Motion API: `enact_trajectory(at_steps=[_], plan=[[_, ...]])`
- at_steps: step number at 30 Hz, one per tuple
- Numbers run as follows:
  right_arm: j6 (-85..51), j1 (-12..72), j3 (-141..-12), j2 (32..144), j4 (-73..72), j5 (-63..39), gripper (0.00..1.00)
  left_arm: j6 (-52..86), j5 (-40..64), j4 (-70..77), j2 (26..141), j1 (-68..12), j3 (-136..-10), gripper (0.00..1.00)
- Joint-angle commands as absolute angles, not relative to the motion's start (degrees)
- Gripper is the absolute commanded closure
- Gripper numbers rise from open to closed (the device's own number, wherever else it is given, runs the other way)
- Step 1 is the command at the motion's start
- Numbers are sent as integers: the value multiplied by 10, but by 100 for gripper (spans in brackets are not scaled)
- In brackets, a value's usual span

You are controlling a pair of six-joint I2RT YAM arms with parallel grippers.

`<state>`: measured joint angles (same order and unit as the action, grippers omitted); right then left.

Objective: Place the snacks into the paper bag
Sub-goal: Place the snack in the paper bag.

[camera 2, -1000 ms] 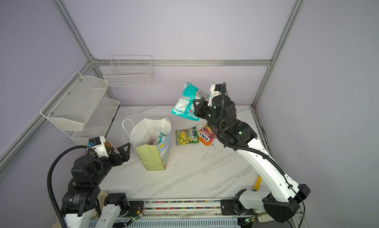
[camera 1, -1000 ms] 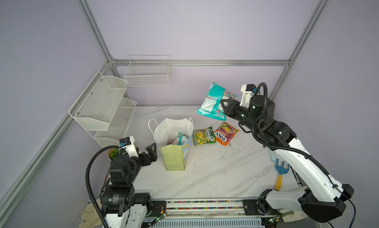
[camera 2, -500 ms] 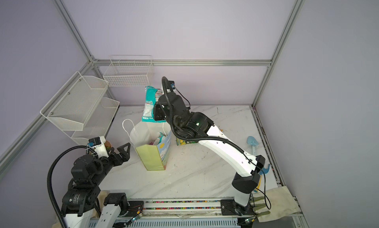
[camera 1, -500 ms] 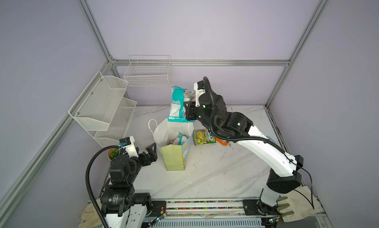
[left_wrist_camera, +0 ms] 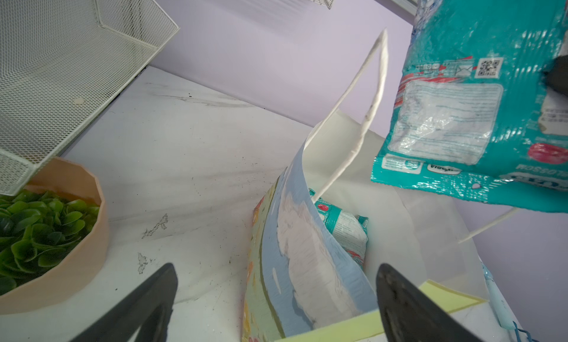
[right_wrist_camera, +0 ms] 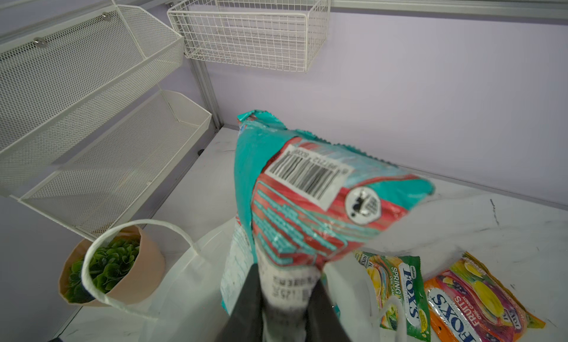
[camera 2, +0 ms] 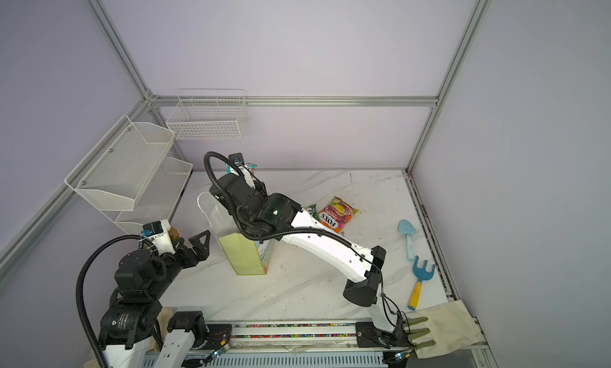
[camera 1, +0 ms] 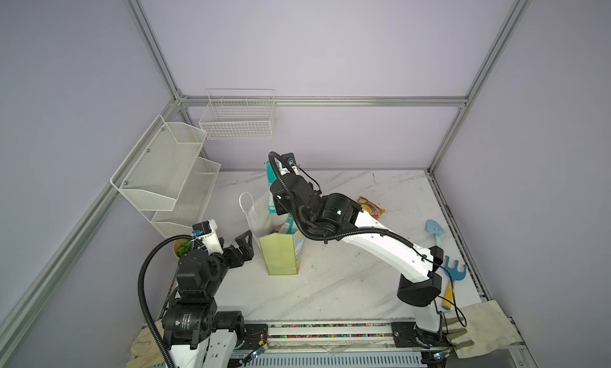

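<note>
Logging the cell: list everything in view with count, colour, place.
paper bag: one, sky print, green sides, mid-table
held teal packet: one, teal-white, above the bag
bagged teal packet: one, teal-white, inside the bag
green-yellow packet: one, tabletop beside the bag
orange-pink packet: one, beside the green-yellow one
wire basket: one, white, back wall
mesh shelf: one, white, left wall
potted plant: one, green, peach pot, below the shelf
toy shovel: one, light blue, table's right edge
toy rake: one, blue, yellow handle, by the shovel
table: one, white marble
left gripper: one, black, open, beside the bag
right gripper: one, black, shut on held teal packet
</note>
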<state>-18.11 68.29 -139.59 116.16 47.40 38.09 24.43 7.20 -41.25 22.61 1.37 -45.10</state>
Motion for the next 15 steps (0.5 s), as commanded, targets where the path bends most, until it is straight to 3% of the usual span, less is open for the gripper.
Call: enact_trajectory(at_steps=[1, 15], plan=[[-172, 687, -1402, 1154, 469, 417, 100, 244, 72, -392, 223, 11, -428, 0], [-183, 691, -1378, 1162, 461, 407, 100, 244, 71, -392, 222, 11, -428, 0]])
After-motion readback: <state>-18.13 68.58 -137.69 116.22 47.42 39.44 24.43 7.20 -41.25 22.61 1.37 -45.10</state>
